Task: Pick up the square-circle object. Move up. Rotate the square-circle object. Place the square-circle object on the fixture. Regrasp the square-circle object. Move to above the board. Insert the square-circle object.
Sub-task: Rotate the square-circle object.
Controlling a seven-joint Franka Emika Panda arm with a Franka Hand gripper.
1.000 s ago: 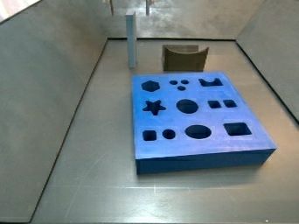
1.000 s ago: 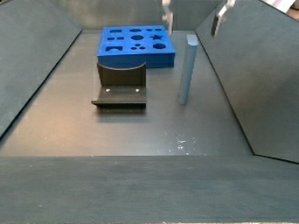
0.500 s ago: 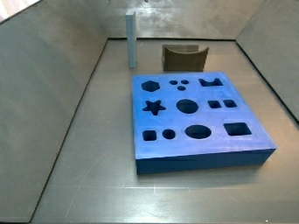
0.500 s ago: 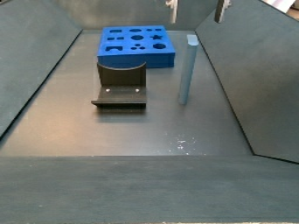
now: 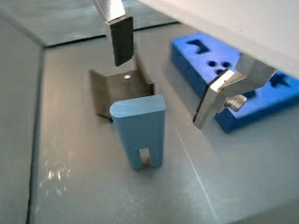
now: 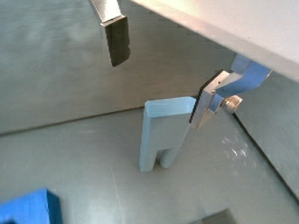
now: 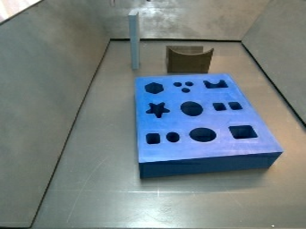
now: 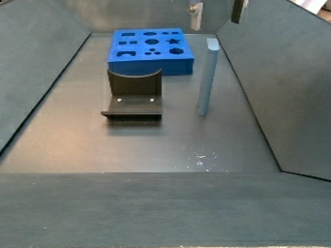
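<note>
Peg: upright on the floor, below the claw and between its fingers' lines; touching neither; slot at its foot in both wrist views.
Peg in side views: slim light column near the back wall; standing beside the fixture, apart from it.
Fixture: on the floor just beyond the peg, seen under the claw; dark notched block beside the board; L-shaped with base plate.
Board: flat on the floor, well off to one side of the claw; cut-outs bare; a corner only in a wrist view; part cut off by the frame edge.
Obstruction: nothing between claw and peg; near finger overlaps the peg's upper edge in that view, contact not clear.
Hidden or cut off: arm above the wrist out of frame; in a side view only finger ends at the top edge; in the other side view the claw hard to make out.
Claw: spread wide, empty, hanging above the peg's top.
Pose: fingers pointing down, one dark pad facing the peg side, other finger a silver plate with a screw beside it.
</note>
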